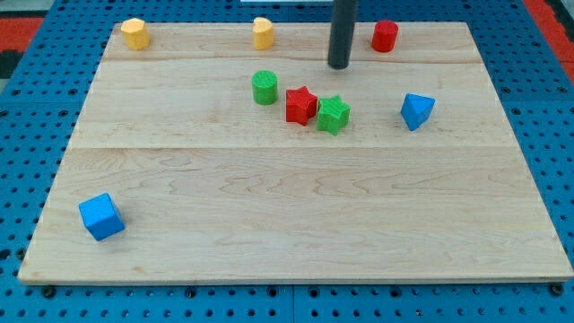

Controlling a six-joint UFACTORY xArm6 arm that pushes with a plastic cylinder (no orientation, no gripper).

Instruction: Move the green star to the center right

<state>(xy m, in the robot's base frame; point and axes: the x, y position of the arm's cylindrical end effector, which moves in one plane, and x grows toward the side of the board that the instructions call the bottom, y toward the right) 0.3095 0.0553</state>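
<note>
Pincer? You have none, only my tip, low behind the green star, which touches the red star on the surface.

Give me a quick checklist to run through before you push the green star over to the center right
1. Green star located: ok, near the board's middle, toward the view's top.
2. My tip placed to push rightward: not ok, it sits behind the star, not at its left.
3. Star free of neighbours: not ok, the red star touches or nearly touches its left side, where my tip must go.
4. Path to the right: not ok, the blue block sits in that direction, slightly higher.
5. Destination clear: ok, no block lies at the right edge's middle.
6. Green cylinder out of the way: ok, left of both stars.
</note>
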